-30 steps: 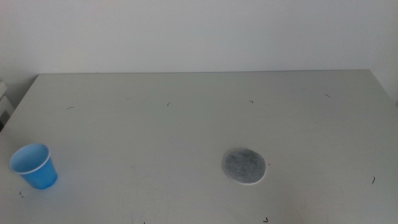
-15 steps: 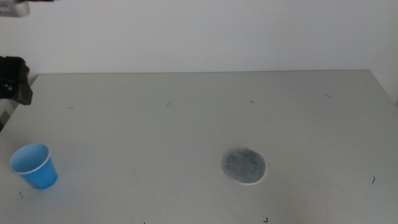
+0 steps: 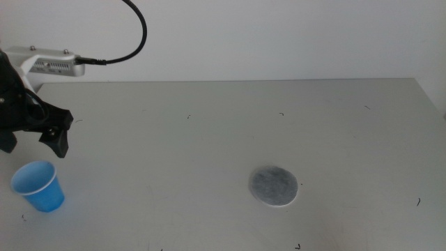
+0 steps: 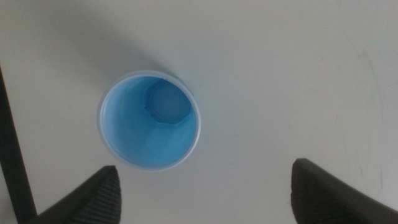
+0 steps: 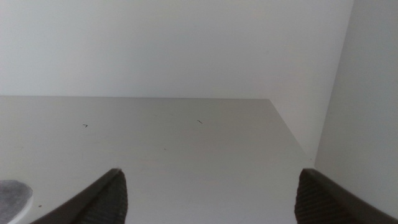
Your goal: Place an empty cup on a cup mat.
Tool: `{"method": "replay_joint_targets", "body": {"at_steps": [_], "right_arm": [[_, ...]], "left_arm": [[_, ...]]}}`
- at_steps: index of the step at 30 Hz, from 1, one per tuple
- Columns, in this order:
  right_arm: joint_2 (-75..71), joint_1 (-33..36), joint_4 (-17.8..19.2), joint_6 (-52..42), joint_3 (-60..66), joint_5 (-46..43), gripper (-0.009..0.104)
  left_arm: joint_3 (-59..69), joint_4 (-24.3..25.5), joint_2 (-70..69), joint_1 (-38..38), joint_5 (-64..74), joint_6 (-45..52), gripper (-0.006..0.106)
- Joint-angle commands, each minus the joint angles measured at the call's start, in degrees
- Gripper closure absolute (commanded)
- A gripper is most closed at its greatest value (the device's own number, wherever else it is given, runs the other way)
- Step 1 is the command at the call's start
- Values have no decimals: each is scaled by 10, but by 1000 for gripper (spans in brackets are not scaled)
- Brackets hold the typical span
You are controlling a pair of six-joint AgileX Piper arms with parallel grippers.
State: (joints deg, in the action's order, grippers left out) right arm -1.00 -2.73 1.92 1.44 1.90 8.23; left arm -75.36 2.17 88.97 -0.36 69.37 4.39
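The bright blue cup (image 3: 38,186) stands upright and empty at the table's front left; the left wrist view looks down into it (image 4: 150,119). The grey round cup mat (image 3: 273,186) lies flat right of centre, far from the cup; its edge shows in the right wrist view (image 5: 11,198). My left gripper (image 3: 33,143) hangs open just above and behind the cup, jaws wide apart, touching nothing (image 4: 205,193). My right gripper (image 5: 211,196) is open and empty, out of the middle view, looking over the table's right part.
The pale grey table (image 3: 223,125) carries a few small dark specks. Its left edge (image 4: 12,155) runs close beside the cup. A white wall stands behind the table. A black cable (image 3: 136,35) loops above the left arm.
The left arm has come in from the left edge and moved down and forward to above the cup. The cup and the mat have not moved.
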Motion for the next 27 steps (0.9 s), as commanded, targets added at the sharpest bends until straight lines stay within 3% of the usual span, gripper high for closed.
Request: {"method": "replay_joint_targets", "body": {"at_steps": [1, 18, 22, 27], "right_arm": [[-11, 0, 5, -5, -7, -45, 1], [-11, 0, 5, -5, -7, -45, 1], [-11, 0, 5, -5, -7, -45, 1], [-11, 0, 5, -5, -7, -45, 1]], "left_arm": [[-17, -2, 1, -3, -6, 14, -5], [-17, 18, 137, -3, -29, 22, -4], [-17, 16, 161, -3, -29, 30, 3], [-17, 16, 178, -3, -31, 30, 25]]}}
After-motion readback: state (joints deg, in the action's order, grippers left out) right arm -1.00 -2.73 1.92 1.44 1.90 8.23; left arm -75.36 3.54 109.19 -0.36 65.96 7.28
